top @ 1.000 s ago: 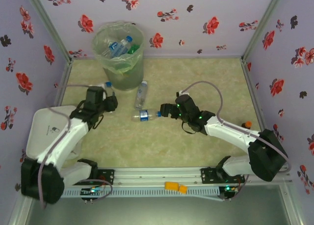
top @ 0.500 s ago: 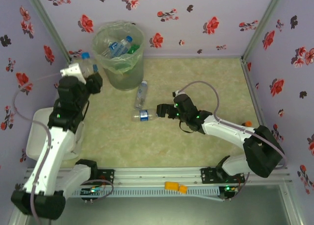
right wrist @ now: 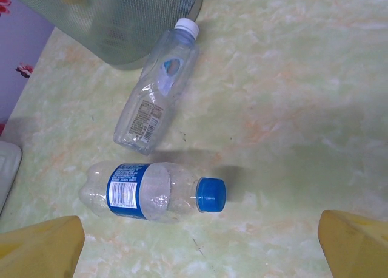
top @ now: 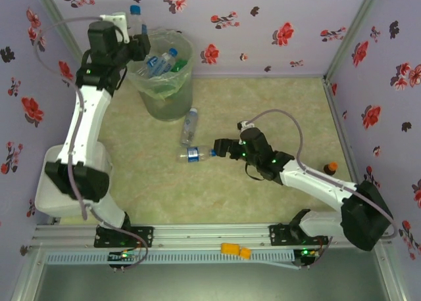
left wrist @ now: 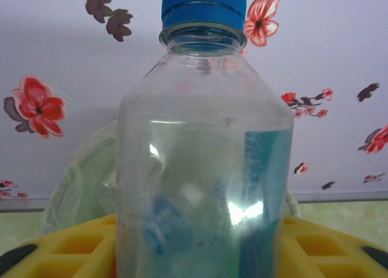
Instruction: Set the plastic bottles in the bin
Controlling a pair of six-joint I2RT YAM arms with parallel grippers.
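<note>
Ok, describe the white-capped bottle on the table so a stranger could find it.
Find the tall grey-green bin at the far left of the table. Two bottles lie flat beside it; take the white-capped bottle nearer the bin, cap pointing towards it. Its neighbour, the blue-capped bottle, wears a blue label.

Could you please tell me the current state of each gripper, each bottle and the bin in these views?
left gripper: shut on the held bottle, raised by the bin's rim.
held bottle: upright, capped, not yet in the bin.
right gripper: open, empty, near the blue-capped bottle.
blue-capped bottle: lying on the table, capped.
white-capped bottle: lying by the bin's base, capped.
bin: upright, bottles inside.
</note>
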